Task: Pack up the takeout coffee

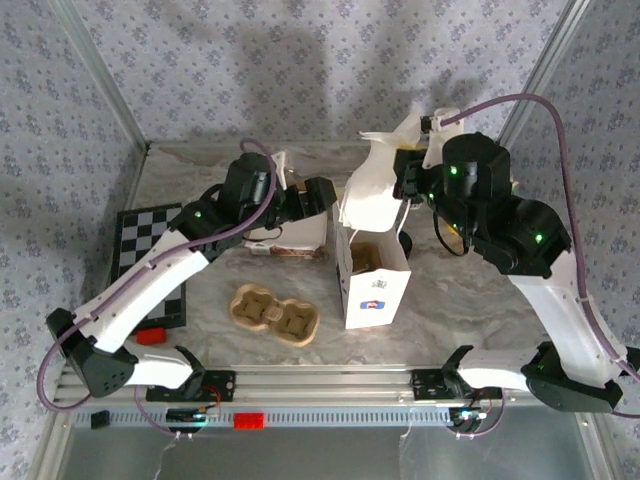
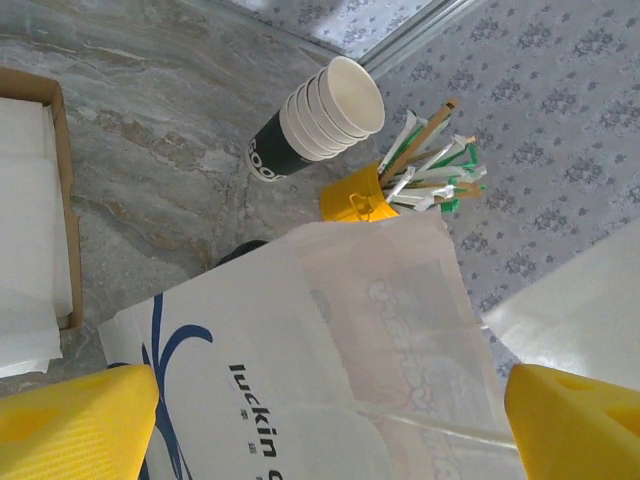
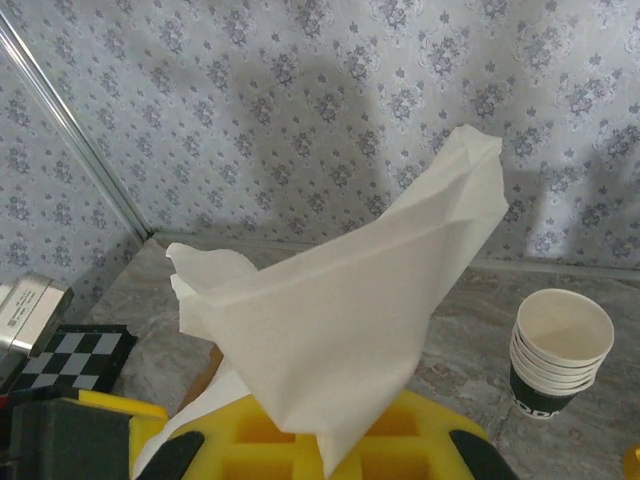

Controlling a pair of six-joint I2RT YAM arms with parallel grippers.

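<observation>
Status at packing stage; clock positions read on top view, paper bag (image 1: 375,280) as hub.

Left tool (image 2: 328,425): released, yellow fingers (image 2: 80,415) spread wide, nothing between them; hovers over printed bag wall, at 10 o'clock of hub.

Right tool (image 3: 320,455): clenched on fold of white paper (image 3: 350,320), raised at 12 to 1 o'clock of hub. Cannot tell whether bag's own top edge or loose sheet.

Bag: upright near centre of table (image 1: 460,290), mouth open, brown insert (image 1: 365,258) inside.

Takeout coffee: location not confirmed. Dark rounded shape (image 2: 240,250) at far edge of bag in left wrist view, possibly its lid; treat as unverified.

Nearby: lidless cup stack (image 2: 318,120) and yellow stick holder (image 2: 360,195) beyond bag in left wrist view; pulp carrier (image 1: 273,313) at 8 o'clock; chessboard (image 1: 150,240) at 9 o'clock.

Probable faults:
1. Bag topple or tear. Cause: upward pull from clenched right tool, or brush from left arm on reach.
2. Wrong pick. Cause: likeness of lidless stack to target. Confirm black lid before closing.
3. Spill. Cause: excess squeeze on soft paper wall, tilt in transit, or snag on bag rim or insert on entry. Lower vertically; hold mouth wide.
4. Mouth collapse. Cause: slip of thin paper from right tool.
</observation>
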